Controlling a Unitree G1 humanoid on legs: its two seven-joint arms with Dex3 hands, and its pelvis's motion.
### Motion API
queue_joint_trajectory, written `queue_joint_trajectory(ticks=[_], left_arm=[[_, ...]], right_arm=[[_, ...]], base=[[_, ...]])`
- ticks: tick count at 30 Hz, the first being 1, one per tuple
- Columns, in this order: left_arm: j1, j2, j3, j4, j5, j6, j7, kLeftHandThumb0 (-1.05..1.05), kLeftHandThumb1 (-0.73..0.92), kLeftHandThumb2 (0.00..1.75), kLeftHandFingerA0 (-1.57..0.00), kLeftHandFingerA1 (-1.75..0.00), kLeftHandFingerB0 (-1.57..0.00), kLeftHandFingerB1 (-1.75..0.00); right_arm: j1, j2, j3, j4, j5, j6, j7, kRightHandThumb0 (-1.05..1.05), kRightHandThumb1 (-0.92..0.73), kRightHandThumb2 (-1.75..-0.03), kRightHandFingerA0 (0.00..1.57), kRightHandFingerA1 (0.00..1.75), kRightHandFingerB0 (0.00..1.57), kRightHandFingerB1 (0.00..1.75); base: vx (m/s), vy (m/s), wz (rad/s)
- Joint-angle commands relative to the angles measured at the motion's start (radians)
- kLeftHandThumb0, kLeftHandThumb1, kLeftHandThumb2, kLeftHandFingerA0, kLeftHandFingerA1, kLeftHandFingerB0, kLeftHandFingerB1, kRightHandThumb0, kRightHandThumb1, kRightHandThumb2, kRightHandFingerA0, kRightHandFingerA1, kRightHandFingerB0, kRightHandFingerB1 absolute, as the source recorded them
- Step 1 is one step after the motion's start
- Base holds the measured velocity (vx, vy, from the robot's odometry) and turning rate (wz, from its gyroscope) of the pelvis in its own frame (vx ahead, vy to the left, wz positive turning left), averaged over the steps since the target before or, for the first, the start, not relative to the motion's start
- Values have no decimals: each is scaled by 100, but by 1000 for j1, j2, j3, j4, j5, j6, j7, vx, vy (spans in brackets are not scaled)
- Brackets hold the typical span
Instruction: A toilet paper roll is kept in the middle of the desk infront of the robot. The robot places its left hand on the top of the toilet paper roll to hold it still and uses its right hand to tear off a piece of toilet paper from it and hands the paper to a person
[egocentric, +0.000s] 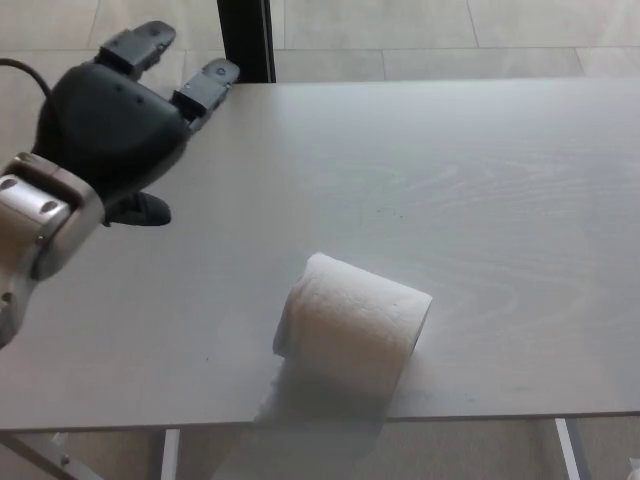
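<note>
A toilet paper roll (352, 330) lies on its side near the lower edge of the pale grey surface (480, 200), a loose sheet trailing off its front over the edge at the bottom of the frame. The left robot hand (115, 130) hovers at the upper left of the frame, well apart from the roll, its two thick fingers (205, 88) spread and extended, holding nothing. A dark post (245, 40) stands beyond the surface at the top.
</note>
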Motion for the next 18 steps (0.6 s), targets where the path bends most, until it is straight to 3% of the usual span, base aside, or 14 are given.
queue_joint_trajectory(ticks=[1, 3, 6, 7, 8, 9, 10, 11, 12, 14, 15, 16, 17, 18], left_arm=[[437, 337, 728, -61, -621, 135, -663, -97, 63, 95, 0, -10, 0, 0], [609, 253, 942, -105, -599, 123, -652, -97, 64, 95, 0, -12, 0, 0], [955, 107, 1243, -76, -584, -43, -605, -83, 81, 64, 0, 0, 0, 0], [1027, 83, 1283, -34, -589, -104, -558, -96, 66, 81, 0, -21, 0, 0], [1083, 66, 1313, -2, -586, -140, -526, -91, 85, 66, 0, 0, 0, 0], [1141, 49, 1340, 47, -582, -163, -484, -92, 87, 65, 0, 0, 0, 0], [1160, 45, 1348, 61, -584, -168, -471, -92, 87, 65, 0, 0, 0, 0], [1204, 35, 1352, 123, -589, -192, -421, -101, 69, 102, 0, -50, 0, -38], [1252, 17, 1340, 227, -603, -218, -342, -99, 65, 93, 0, -48, 0, -33], [1267, 9, 1258, 468, -633, -264, -198, -91, 59, 88, 0, -50, 0, -34], [1251, -6, 1232, 560, -655, -274, -156, -75, 84, 61, 0, -8, 0, 0], [1247, -15, 1225, 589, -663, -279, -144, -75, 84, 61, 0, -8, 0, 0], [1208, -37, 1158, 740, -660, -278, -72, -87, 61, 87, 0, -48, 0, -29], [1206, -37, 1154, 760, -659, -283, -66, -87, 61, 87, 0, -48, 0, -29]], right_arm=[[317, -306, -399, -119, 83, -162, 102, -90, -53, -84, 0, 19, 6, 0], [432, -272, -555, -75, 116, -214, 110, -89, -53, -83, 0, 20, 5, 0], [623, -138, -821, 92, 100, -294, 19, -101, -61, -89, 0, 19, 0, 6], [674, -107, -886, 136, 97, -326, -4, -99, -61, -86, 0, 17, 0, 3], [700, -80, -929, 167, 106, -334, -13, -99, -61, -86, 0, 18, 0, 7], [736, -50, -973, 207, 106, -361, -58, -98, -63, -90, 0, 21, 0, 10], [751, -39, -990, 217, 102, -374, -73, -98, -63, -90, 0, 21, 0, 10], [784, -16, -1024, 270, 117, -418, -105, -95, -63, -89, 0, 17, 7, 8], [818, 21, -1061, 361, 151, -489, -169, -70, -65, -75, 0, 0, 6, 37], [877, 78, -1107, 471, 217, -547, -186, -67, -70, -77, 0, 0, 3, 35], [875, 106, -1125, 511, 253, -564, -191, -66, -64, -78, 0, 7, 7, 42], [872, 115, -1135, 528, 264, -573, -190, -66, -64, -78, 0, 7, 7, 42], [878, 135, -1134, 591, 296, -572, -185, -66, -68, -79, 0, 13, 6, 40], [884, 141, -1137, 599, 299, -578, -183, -66, -68, -79, 0, 13, 6, 40]], base=[[0, 0, 0], [0, 0, 0], [0, 0, 0], [0, 0, 0], [0, 0, 0], [0, 0, 0], [0, 0, 0], [0, 0, 0], [0, 0, 0], [0, 0, 0], [0, 0, 0], [0, 0, 0], [0, 0, 0], [0, 0, 0]])
